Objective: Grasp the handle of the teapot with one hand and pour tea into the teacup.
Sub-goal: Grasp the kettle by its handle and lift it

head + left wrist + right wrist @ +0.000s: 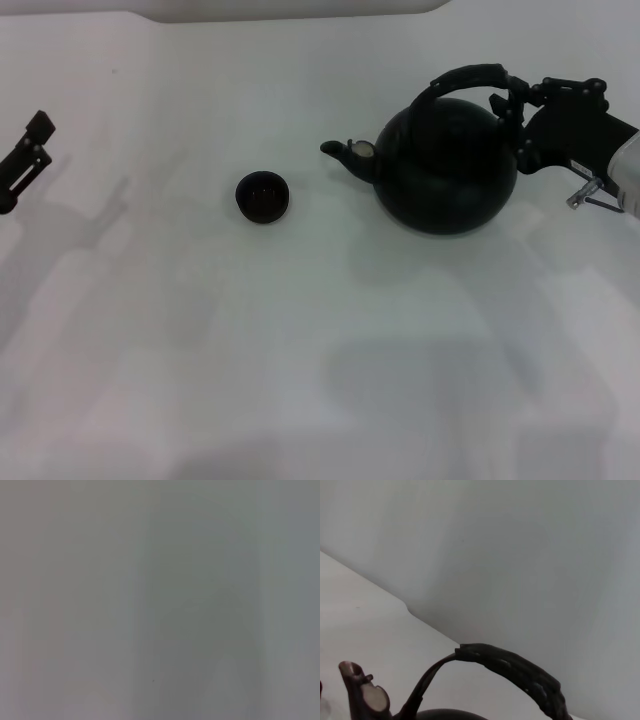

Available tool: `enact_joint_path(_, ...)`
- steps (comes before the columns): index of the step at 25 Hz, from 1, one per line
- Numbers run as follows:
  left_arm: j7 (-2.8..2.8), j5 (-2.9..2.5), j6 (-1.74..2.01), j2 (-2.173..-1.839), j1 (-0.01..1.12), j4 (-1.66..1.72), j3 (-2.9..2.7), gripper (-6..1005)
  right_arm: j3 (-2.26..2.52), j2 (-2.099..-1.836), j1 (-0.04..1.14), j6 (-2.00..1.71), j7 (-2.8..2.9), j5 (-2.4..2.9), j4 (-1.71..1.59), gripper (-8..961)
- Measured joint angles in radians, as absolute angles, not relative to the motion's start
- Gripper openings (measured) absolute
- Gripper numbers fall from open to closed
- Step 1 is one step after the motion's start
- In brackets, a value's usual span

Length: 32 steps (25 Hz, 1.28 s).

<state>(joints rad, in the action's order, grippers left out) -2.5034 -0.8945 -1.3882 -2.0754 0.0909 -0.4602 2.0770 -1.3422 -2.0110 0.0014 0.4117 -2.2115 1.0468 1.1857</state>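
- The teapot [447, 165] stands upright on the white table [300, 350], spout toward the teacup [263, 197], which sits apart on the robot's left; no pouring has begun
- The right pincer [518, 110] is at the rear end of the handle [470, 78]; whether it pinches it, I cannot tell
- Left pincer [28, 155] parked at the far left edge, its state unclear
- Left to do, as I judge: lifting, carrying, tilting

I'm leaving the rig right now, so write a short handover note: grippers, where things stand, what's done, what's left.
Right gripper: at the right end of the handle; whether closed on it, I cannot tell.
Left gripper: parked at the table's far left edge.
Teapot: upright on the table, spout toward the teacup, which stands apart to its left.
Done: right gripper brought to the handle; whether the grasp is made, I cannot tell.
Left: lift, pour.
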Motion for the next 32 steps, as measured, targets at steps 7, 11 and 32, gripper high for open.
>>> enact_joint_path(7, -2.503, -0.893, -1.379, -2.075, 0.092, -0.46, 2.077, 817, -1.339, -2.012, 0.0, 0.415, -2.233, 1.051, 1.184, 155)
enact_joint_path(11, -2.503, -0.893, -1.378, -2.075, 0.092, -0.46, 2.077, 817, -1.34, -2.014, -0.007, 0.423, -2.258, 1.047, 1.185, 147)
enact_joint_path(32, -2.516, -0.889, -1.377, -2.076, 0.081, -0.424, 2.077, 817, -1.334, -2.014, -0.014, 0.419, -2.262, 0.983, 1.288, 112)
